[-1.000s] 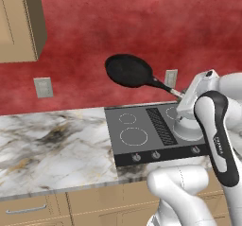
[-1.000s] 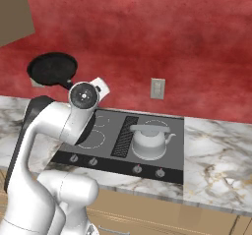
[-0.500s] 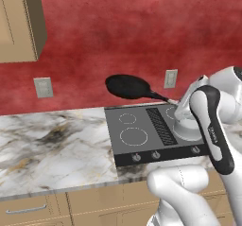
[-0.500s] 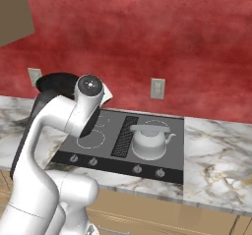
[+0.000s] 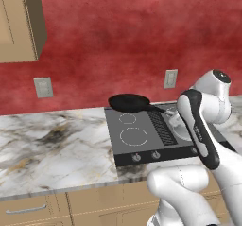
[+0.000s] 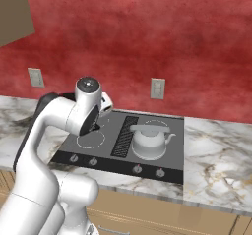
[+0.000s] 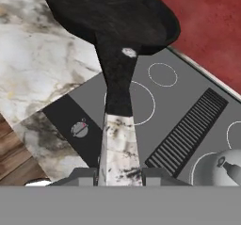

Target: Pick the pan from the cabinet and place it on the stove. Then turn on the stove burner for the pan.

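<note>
On the stove [image 5: 142, 140], both left rings are bare, so there is free room above them. The silvery kettle [image 6: 149, 140] stands on the right side, just beside the vent grille [image 6: 125, 135], and blocks that part. The marble surface [image 5: 52, 144] left of the stove is open.

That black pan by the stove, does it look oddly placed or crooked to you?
A little odd: the pan isn't resting on anything. The gripper holds it by the handle's silver tip, up over the back left corner of the stove. Nothing looks spilled or damaged.

Base views flank arm from behind, sharing stove [image 5: 142, 135] (opposite sides); hand view close above it.
</note>
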Controlling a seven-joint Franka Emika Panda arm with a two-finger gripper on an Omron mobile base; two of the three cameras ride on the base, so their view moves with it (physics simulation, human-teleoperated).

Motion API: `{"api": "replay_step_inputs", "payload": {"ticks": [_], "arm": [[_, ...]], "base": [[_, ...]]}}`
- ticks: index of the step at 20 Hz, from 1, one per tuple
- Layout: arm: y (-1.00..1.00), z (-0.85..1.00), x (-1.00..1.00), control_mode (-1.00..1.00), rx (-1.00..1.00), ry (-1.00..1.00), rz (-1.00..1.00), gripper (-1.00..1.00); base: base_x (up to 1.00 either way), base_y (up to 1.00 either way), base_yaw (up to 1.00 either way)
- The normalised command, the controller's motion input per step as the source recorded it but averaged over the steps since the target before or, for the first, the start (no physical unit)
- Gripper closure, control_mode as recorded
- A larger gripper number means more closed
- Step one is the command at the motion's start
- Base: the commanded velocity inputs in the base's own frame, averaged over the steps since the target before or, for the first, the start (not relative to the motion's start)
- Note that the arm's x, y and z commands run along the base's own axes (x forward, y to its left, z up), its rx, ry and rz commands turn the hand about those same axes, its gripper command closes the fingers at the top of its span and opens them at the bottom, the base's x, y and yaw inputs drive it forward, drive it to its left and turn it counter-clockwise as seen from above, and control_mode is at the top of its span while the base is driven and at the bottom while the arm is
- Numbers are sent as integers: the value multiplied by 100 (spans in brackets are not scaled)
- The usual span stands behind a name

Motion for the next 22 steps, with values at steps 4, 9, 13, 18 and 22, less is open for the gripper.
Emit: {"api": "replay_step_inputs", "payload": {"ticks": [4,9,13,18,22], "arm": [[0,-40,16,-100,-10,11,-8,100],[0,-28,21,-100,-8,4,-5,100],[1,-22,28,-100,-5,0,0,100],[0,-23,34,-100,-1,0,0,100],[0,-26,41,-100,0,0,0,100]], "base": [[0,0,0],[0,0,0],[0,0,0],[0,0,0],[0,0,0]]}}
